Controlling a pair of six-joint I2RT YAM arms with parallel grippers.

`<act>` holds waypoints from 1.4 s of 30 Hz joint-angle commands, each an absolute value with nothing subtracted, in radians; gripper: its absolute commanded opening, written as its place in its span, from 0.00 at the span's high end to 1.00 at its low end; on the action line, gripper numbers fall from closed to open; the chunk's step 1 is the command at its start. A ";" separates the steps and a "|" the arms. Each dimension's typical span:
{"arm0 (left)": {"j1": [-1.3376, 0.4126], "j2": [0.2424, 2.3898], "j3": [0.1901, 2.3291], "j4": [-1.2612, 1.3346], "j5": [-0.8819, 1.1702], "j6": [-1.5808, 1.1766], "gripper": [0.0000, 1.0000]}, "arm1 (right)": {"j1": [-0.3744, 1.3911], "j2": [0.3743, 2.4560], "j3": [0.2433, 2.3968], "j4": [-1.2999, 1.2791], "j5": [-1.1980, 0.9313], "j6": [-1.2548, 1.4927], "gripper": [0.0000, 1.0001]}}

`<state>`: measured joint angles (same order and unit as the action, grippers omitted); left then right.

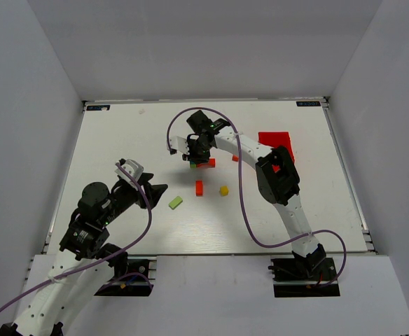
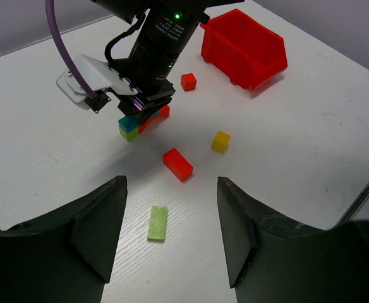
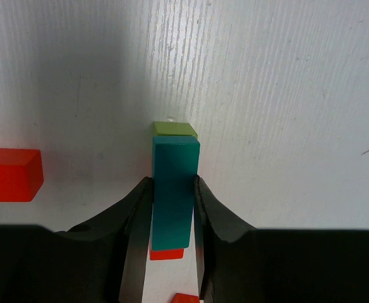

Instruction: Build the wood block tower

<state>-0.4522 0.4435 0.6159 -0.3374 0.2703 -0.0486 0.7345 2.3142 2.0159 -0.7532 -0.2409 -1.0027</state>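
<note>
Clamping the teal block [image 3: 175,161] by its side faces over the lime green block [image 3: 174,129], the right gripper [image 3: 172,192] stands at the wood block tower [image 2: 129,128] mid-table, left of the red bin [image 2: 263,63]; left gripper [image 2: 170,202] jaws apart; blocks judged light, rigid, slippery.

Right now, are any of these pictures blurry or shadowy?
Right wrist view: the teal block is sharp, the right fingers gripping it dark, soft-edged, a shadow upper left. Left wrist view: lime bar crisp, left fingers dim. Top view: even light, no glare.
</note>
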 commanded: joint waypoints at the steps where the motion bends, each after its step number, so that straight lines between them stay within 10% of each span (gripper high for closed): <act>1: -0.445 0.446 0.629 -0.342 0.278 -0.044 0.31 | 0.738 2.330 2.049 -0.749 -0.242 -0.997 0.67; 19: -0.445 0.446 0.629 -0.342 0.278 -0.044 0.31 | 0.735 2.327 2.039 -0.738 -0.236 -0.996 0.44; 28: -0.445 0.446 0.629 -0.342 0.278 -0.044 0.31 | 0.735 2.267 2.025 -0.735 -0.252 -0.991 0.10; 42: -0.445 0.456 0.629 -0.360 0.219 -0.054 0.19 | 0.713 1.671 1.548 -0.332 -0.201 -0.850 0.10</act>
<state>-0.4522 0.4469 0.6159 -0.3416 0.2520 -0.0391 0.7307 1.8545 1.6386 -0.5991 -0.2363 -0.9478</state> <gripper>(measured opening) 0.787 0.904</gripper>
